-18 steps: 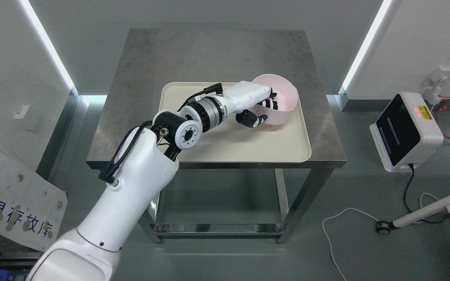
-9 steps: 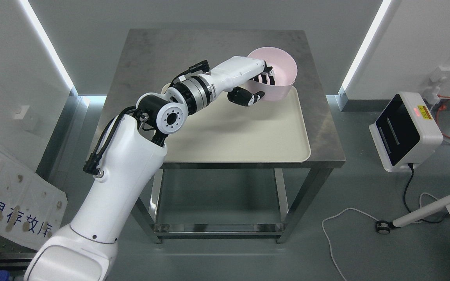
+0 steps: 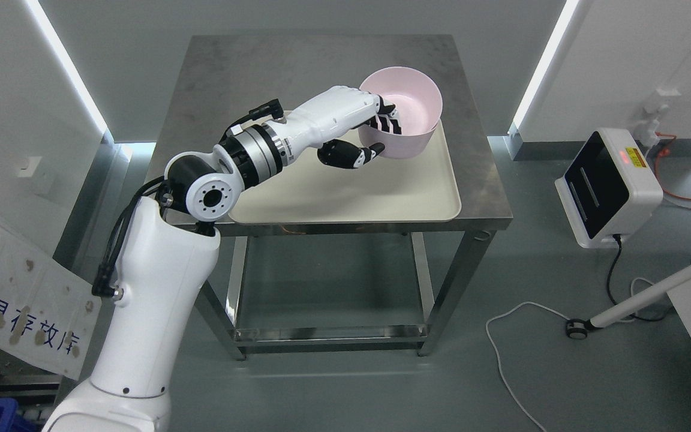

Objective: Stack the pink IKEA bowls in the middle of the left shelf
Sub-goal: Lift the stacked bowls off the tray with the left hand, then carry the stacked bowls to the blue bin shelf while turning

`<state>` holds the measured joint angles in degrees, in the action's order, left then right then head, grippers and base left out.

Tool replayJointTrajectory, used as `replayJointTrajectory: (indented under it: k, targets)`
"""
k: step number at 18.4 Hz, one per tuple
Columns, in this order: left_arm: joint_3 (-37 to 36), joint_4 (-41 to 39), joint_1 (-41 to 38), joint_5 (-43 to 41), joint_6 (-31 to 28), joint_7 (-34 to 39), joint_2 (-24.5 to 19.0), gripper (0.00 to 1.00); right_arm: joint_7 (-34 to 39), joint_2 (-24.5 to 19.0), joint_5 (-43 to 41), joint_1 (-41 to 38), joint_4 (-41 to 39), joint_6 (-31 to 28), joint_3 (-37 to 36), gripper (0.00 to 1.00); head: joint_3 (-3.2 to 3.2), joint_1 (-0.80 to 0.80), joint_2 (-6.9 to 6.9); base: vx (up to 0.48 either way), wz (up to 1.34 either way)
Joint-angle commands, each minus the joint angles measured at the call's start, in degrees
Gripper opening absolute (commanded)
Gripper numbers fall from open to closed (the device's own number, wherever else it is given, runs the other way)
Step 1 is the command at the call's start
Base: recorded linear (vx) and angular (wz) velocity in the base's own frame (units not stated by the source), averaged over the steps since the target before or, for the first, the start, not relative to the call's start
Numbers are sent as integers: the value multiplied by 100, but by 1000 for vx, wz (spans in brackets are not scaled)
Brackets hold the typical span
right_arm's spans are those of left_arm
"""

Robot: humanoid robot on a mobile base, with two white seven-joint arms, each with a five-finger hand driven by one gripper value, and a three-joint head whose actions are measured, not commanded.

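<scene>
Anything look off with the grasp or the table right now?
Nothing stands out. The left hand pinches the pink bowl's near wall, fingers inside and thumb outside. The bowl looks intact and empty, slightly tilted above the cream tray. No spill shows.

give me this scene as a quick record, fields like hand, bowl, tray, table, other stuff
left hand: grips the bowl's near-left rim, fingers inside, thumb outside
right hand: not in view
bowl: pink, upright, empty, held above the tray's far right corner
tray: cream, on the table, nothing else showing on it
table: steel, square, open frame below
other: white device with a dark screen on the floor to the right; white cable on the floor
shelf: partly in view at the lower left
</scene>
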<state>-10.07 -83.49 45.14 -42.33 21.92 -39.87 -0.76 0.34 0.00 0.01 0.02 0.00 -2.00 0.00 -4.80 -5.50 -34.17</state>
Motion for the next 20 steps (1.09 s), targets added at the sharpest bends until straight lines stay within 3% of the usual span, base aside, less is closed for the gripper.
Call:
replayJointTrajectory:
  k: [1, 4, 9, 20]
  targets:
    - [1804, -888, -602, 373, 768, -510, -284, 1, 2, 100, -1, -169, -193, 7, -62, 100, 0, 0, 0, -232, -152]
    - [2421, -897, -900, 620, 1242, -890, -319, 1, 2, 100, -1, -169, -193, 7, -62, 100, 0, 0, 0, -231, -197]
    - [2720, -906, -1631, 797, 1973, -970, -337, 1, 2, 100, -1, -169, -193, -2, -70, 100, 0, 0, -3, -224, -194]
    - [2985, -950, -1701, 1007, 2114, -988, -477, 1, 2, 100, -1, -169, -193, -2, -62, 100, 0, 0, -3, -233, 269]
